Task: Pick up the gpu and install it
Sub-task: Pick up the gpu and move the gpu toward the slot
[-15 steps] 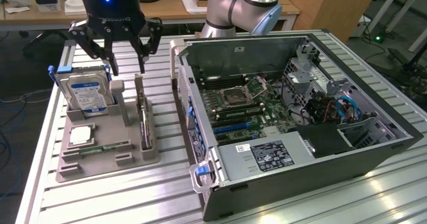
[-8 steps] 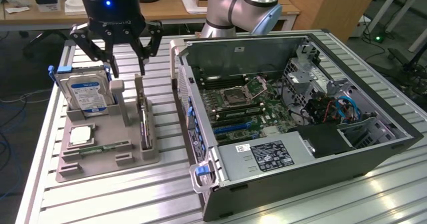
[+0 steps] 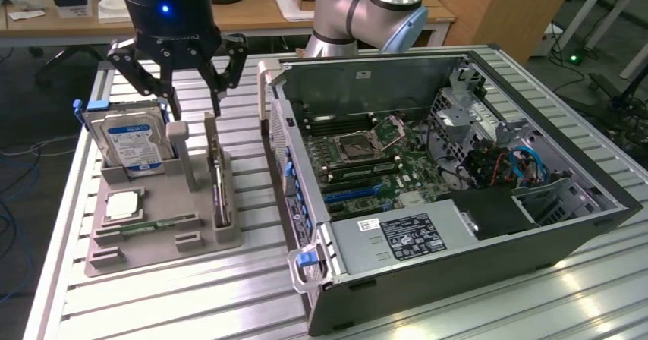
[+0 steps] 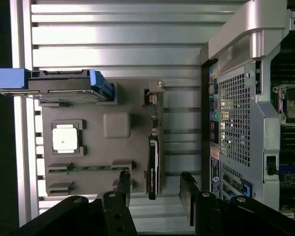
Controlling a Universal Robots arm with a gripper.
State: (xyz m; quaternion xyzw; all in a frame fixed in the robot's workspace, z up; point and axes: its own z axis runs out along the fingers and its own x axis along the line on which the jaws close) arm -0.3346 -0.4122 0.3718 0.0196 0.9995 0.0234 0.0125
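- Slatted table [image 3: 202,302]: gray holder [image 3: 162,243] nearest, open computer case [image 3: 486,268] beside it.
- gpu [image 3: 218,192] [image 4: 153,164] stands on edge in the holder's case-side slot.
- Hard drive [image 3: 130,139] upright, farther back.
- Gripper [image 3: 196,105] [image 4: 155,182] hovers above the gpu, jaws spread wide, gripping nothing.

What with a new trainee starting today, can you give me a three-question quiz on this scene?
1. True or false: the gripper is shut on the gpu.
2. What stands upright in the tray near the gpu? A. hard drive B. keyboard C. monitor
3. Fill in: the computer case lies to the exterior view's ____ of the tray.

Key: 1. False, the gripper is open above the tray and the gpu sits on edge in its slot. 2. A. 3. right.
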